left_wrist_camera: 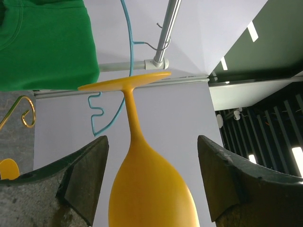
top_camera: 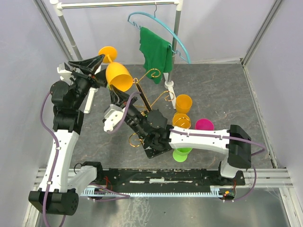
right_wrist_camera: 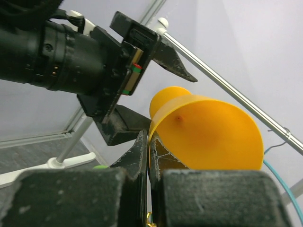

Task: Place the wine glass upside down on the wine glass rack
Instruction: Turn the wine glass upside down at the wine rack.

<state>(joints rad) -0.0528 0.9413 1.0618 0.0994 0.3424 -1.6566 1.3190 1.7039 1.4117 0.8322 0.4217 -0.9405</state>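
The right claw [right_wrist_camera: 149, 153] is squeezed narrow, its two dark fingers all but meeting on the rim of the wine glass [right_wrist_camera: 208, 127]; the yellow wall runs down into the slit between them. The bowl's mouth opens toward the lower right of that wrist view, and only its own smooth yellow inside shows.

The left claw [left_wrist_camera: 152, 142] stands wide, one finger [left_wrist_camera: 85, 179] on each side of the bowl; the stem runs up the frame to the flat foot. Whether the pads touch the bowl I cannot tell.

In the top view the glass hangs tilted in the upper left, above the tabletop [top_camera: 227, 94], with its foot higher in the frame and its mouth lower. It sits just to the upper left of the wine glass rack [top_camera: 143, 96]; the top of the gold stem lies just beside the bowl, and contact cannot be made out. The rack's black base is mostly hidden under the right arm.

Right of the rack, an upper orange cup [top_camera: 183, 103], a lower orange cup [top_camera: 181, 120], a magenta cup [top_camera: 204, 124] and a green cup [top_camera: 182, 153] crowd close; whether they hang on the rack or stand beside it I cannot tell. At the top of the frame a green cloth [top_camera: 156, 52] hangs on a blue hanger [top_camera: 176, 39] from a white rail [top_camera: 118, 4]. Open tabletop stretches toward the right edge.
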